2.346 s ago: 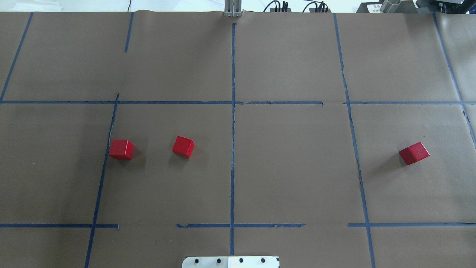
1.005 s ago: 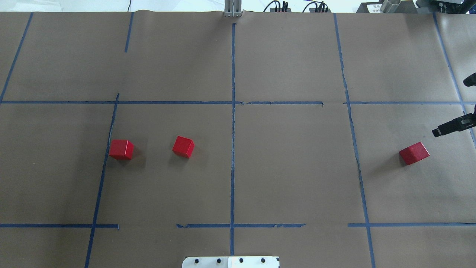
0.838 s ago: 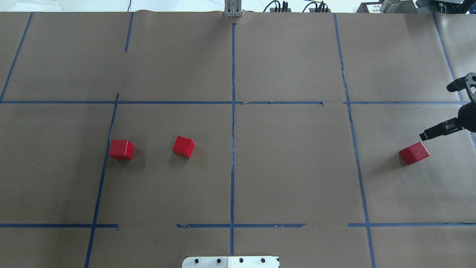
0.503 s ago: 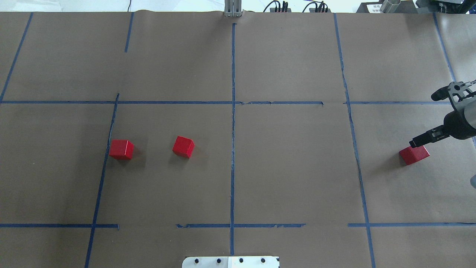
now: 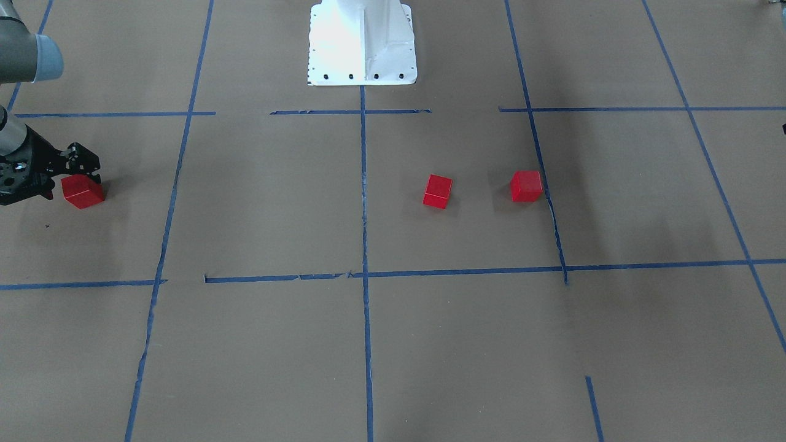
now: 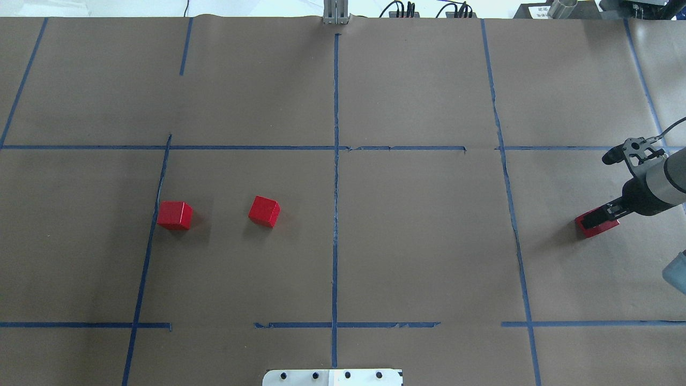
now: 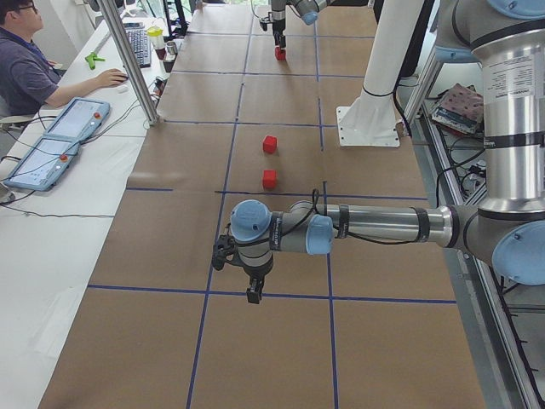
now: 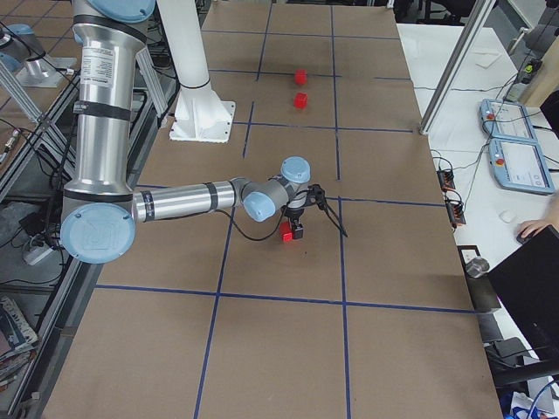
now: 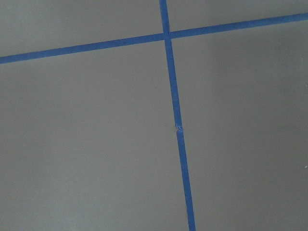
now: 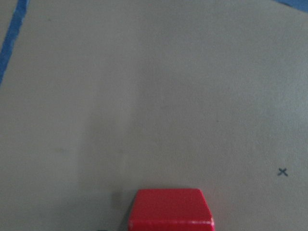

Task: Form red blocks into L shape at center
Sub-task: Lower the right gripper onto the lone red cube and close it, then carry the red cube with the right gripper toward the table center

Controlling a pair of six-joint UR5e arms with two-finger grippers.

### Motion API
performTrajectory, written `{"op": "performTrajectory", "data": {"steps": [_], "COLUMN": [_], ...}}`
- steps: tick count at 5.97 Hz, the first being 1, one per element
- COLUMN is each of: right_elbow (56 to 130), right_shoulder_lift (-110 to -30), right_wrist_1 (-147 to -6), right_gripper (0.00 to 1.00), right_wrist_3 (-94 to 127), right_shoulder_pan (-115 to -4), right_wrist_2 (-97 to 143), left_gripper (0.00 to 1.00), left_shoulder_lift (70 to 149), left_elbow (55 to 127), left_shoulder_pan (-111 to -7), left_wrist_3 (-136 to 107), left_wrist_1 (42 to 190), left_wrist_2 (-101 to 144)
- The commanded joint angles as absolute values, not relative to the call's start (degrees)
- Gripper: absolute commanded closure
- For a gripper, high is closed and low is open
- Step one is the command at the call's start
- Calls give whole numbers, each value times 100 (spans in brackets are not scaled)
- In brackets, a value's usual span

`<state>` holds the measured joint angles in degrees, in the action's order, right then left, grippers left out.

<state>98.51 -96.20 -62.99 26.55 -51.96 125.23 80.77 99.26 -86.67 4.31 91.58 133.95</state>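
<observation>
Blocks (image 6: 174,215) (image 6: 264,211) (image 6: 599,230), red: three, separate.

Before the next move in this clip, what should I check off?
1. Right gripper at the outlying red block: ok.
2. Fingers shut on it: not yet.
3. Middle red block inside the center: ok.
4. Leftmost red block inside it: ok, just inside the tape line.
5. L shape formed: not ok, blocks lie apart.
6. Left gripper away from the blocks: ok.
</observation>
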Motion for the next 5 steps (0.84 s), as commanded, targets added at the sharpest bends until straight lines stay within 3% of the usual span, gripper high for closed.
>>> {"op": "performTrajectory", "data": {"steps": [1, 2, 3, 4, 5], "right_elbow": [9677, 9677, 9685, 9764, 10034], "right_shoulder_lift": [-9580, -9537, -9545, -9519, -9449], "right_wrist_1": [-6302, -6337, -6346, -6363, -6537], "right_gripper": [2, 44, 80, 94, 95], "right_wrist_3": [2654, 2654, 2646, 2663, 2785], "right_shoulder_pan": [-5011, -4984, -4992, -4992, -4975], "right_wrist_2": [12437, 12376, 12366, 12375, 12410], "left_gripper": [0, 0, 0, 0, 0], "left_shoulder_lift": [8077, 8077, 8077, 8077, 8077], "left_elbow": [9923, 9923, 9923, 9923, 9932], "left_shoulder_pan": [-8666, -8666, -8666, -8666, -8666], "left_wrist_3": [431, 431, 431, 431, 431], "left_wrist_1": [9158, 9158, 9158, 9158, 9158], "left_wrist_2": [13395, 13395, 13395, 13395, 13395]}}
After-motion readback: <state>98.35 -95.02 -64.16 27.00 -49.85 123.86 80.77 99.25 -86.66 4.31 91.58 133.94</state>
